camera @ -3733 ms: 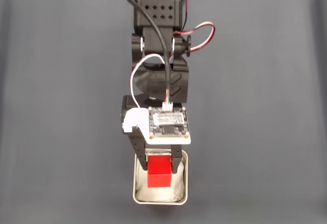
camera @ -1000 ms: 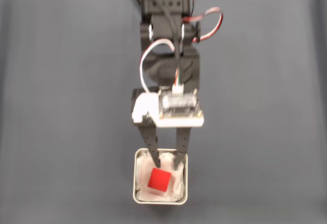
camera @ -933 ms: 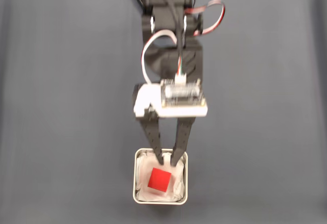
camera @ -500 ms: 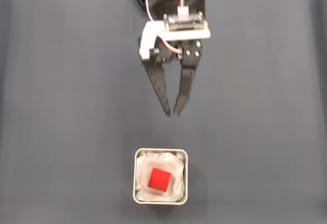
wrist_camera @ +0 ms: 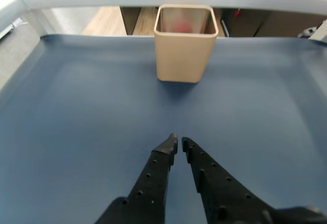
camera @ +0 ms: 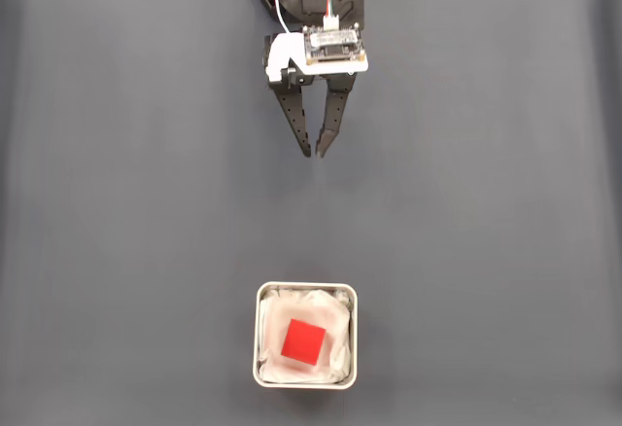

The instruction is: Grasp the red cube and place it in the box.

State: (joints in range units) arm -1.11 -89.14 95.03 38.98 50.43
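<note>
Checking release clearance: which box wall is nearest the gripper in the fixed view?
The top wall of the box: it faces the gripper across bare mat, with the red cube lying behind it on the lining.

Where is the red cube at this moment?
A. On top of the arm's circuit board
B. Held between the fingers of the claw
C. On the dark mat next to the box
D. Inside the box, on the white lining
D. In the fixed view the red cube lies inside the box, far from the empty claw.
</note>
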